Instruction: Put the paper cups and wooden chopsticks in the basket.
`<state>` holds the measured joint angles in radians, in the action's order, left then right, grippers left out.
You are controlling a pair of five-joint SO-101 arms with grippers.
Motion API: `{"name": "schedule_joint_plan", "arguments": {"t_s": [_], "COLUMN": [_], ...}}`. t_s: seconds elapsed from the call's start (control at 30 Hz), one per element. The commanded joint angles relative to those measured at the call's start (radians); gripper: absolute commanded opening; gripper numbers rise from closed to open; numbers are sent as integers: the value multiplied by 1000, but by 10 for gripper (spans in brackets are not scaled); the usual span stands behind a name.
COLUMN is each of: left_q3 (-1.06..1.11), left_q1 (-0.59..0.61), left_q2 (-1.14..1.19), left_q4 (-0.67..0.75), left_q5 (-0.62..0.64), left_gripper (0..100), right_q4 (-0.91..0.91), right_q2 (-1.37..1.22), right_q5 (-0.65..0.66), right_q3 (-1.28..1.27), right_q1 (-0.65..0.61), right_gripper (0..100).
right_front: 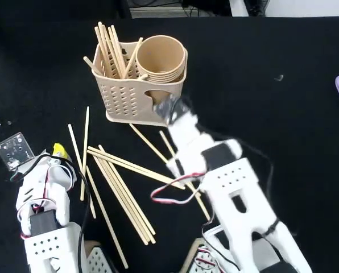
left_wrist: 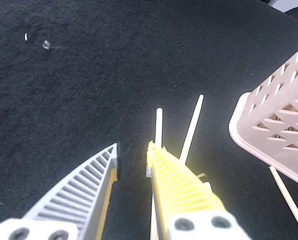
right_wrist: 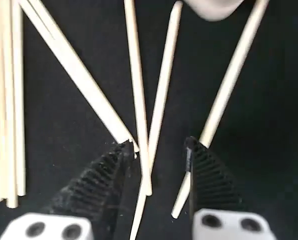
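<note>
Centrally, toward the far side of the black cloth-covered worktop (right_front: pixel 283 131): beige plastic basket (right_front: pixel 129 99), box-shaped with rounded corners, walls pierced by rows of small slots.

Inside, at the end nearer the right arm (right_front: pixel 238 193): stack of paper cups (right_front: pixel 162 57), tan, round, smooth-walled, mouth upward, rolled rims layered one above another.

Inside, at the other end: bundle of wooden chopsticks (right_front: pixel 108 48), pale bare wood, slim and straight, standing tilted, tips fanned above the rim.

On the cloth between the arms and in front of the basket: loose chopsticks (right_front: pixel 124 196) of the same wood, several in a tight parallel sheaf, others crossing at angles.

Right jaws: released, black ribbed fingers (right_wrist: pixel 109 185) spread, low over the cloth just in front of the basket, straddling crossed chopsticks lying flat.

Left jaws: mostly shut, one ribbed grey finger (left_wrist: pixel 84 185) and one ribbed yellow finger (left_wrist: pixel 179 190) apart, near the left arm (right_front: pixel 44 222) at the worktop's near corner; two chopstick ends just past the yellow tip, basket corner off to one side.
</note>
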<state>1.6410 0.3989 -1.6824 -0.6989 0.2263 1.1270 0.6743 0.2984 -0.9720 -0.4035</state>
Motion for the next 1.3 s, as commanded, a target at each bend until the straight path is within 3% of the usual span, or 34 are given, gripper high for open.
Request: {"name": "schedule_joint_plan", "arguments": {"t_s": [0.0, 0.47, 0.7, 0.9, 1.07, 1.27], "left_q3": [-12, -12, -12, -12, -12, -12], "left_q1": [-10, -10, -8, -8, -10, -10], "left_q2": [-9, -9, -9, -9, -9, -9], "left_q4": [6, 3, 0, 0, 3, 5], "left_q5": [-8, -8, -8, -8, -8, -8], "left_gripper": [109, 108, 108, 108, 108, 108], "right_q4": [-160, -324, -474, -423, -391, -348], "right_q2": [19, 7, -208, -331, -349, -315], "right_q5": [32, 31, 29, 29, 37, 44], "right_q3": [-128, -222, -199, -101, -87, -84], "right_q1": [-38, -52, -52, -35, -40, -35], "right_gripper": [173, 173, 173, 165, 12, 11]}}
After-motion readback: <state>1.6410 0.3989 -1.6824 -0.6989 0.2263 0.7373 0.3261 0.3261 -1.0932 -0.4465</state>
